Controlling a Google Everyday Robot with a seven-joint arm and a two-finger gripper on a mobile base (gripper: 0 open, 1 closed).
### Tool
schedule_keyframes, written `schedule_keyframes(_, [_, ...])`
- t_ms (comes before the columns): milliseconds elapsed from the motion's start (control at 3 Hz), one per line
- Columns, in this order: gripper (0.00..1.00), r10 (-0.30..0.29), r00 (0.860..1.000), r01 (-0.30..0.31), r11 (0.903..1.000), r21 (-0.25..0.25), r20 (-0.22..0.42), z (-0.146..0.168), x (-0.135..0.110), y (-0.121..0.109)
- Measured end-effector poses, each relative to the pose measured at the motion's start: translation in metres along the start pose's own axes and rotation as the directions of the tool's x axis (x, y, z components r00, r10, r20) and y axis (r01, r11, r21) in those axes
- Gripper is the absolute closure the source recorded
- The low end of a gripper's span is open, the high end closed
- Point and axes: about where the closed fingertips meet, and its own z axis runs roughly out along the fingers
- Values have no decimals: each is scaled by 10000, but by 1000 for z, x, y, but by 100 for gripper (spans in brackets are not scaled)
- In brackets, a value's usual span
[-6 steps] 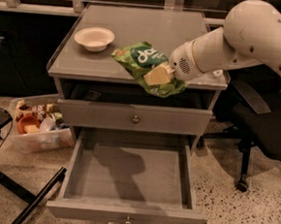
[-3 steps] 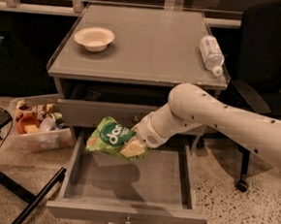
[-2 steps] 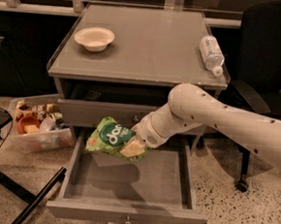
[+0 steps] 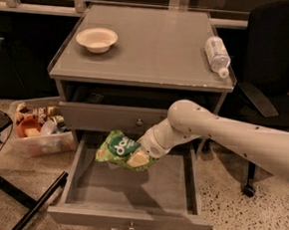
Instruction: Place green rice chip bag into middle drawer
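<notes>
The green rice chip bag [image 4: 118, 149] hangs in the air over the left rear part of the open middle drawer [image 4: 128, 188]. My gripper [image 4: 142, 156] is at the bag's right side and is shut on it, with one broad finger in plain view in front of the foil. My white arm reaches in from the right. The drawer is pulled fully out, its grey floor is bare, and a small knob [image 4: 130, 228] sits on its front wall. The bag is above the floor, not touching it.
A closed drawer [image 4: 104, 118] sits above the open one. On the tabletop [image 4: 155, 48] stand a white bowl [image 4: 96, 38] and a lying water bottle [image 4: 217, 55]. A plastic bin of snacks [image 4: 38, 128] and black frame legs [image 4: 28, 197] are at left, an office chair [image 4: 273, 97] at right.
The arm has carried the bag from the tabletop's front edge down to over the open drawer. In the last second it has sunk only slightly.
</notes>
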Motion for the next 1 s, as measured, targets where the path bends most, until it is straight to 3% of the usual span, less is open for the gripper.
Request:
schedule_keyframes(667, [100,516,9963,-469,9966,682,-682,90,82,-66])
schedule_keyframes(1000, [81,808,9894,-710,9940,836,-1204,132,117,-92])
